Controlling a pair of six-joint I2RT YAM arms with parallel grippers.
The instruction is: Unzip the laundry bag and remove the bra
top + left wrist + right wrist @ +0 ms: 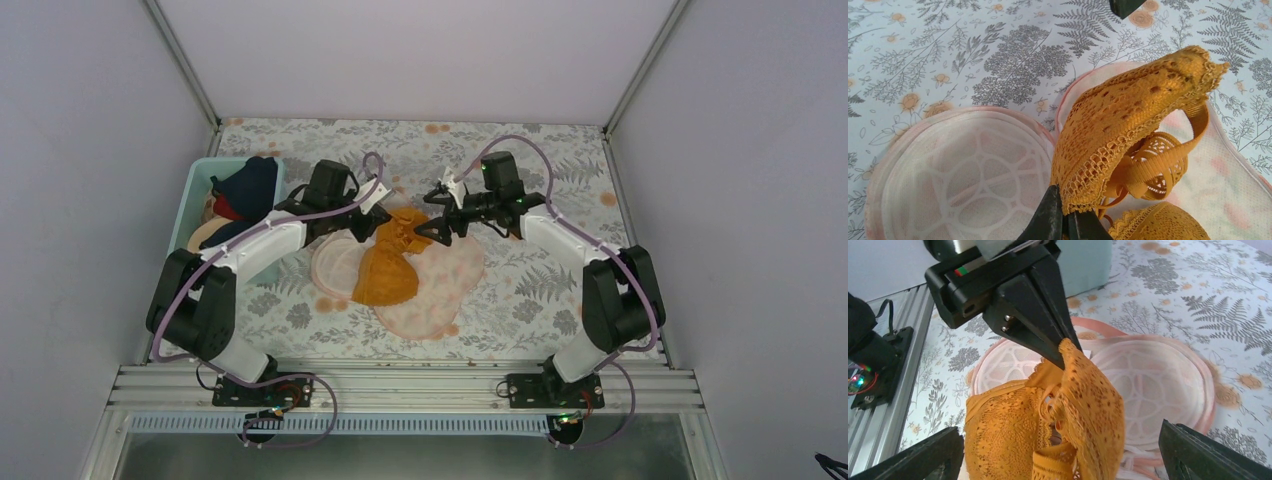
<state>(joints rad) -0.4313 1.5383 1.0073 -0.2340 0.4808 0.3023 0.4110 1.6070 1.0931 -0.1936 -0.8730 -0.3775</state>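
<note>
The laundry bag (440,295) lies unzipped and spread open mid-table, showing its pale mesh lining in the left wrist view (963,170) and the right wrist view (1158,385). The mustard bra (388,268) rests on the open bag with one cup lifted. My left gripper (378,232) is shut on the lace edge of the bra (1128,115), its fingertips (1053,220) pinching the hem. The right wrist view shows that pinch (1065,347). My right gripper (432,228) is open and empty, just right of the bra's raised edge, with its fingers (913,460) spread wide on either side of the bra (1013,430).
A teal plastic bin (197,190) stands at the left edge and holds navy-and-red and beige bras (245,185). The table wears a fern-and-flower cloth (560,290). Grey walls enclose three sides, and a metal rail (400,385) runs along the near edge.
</note>
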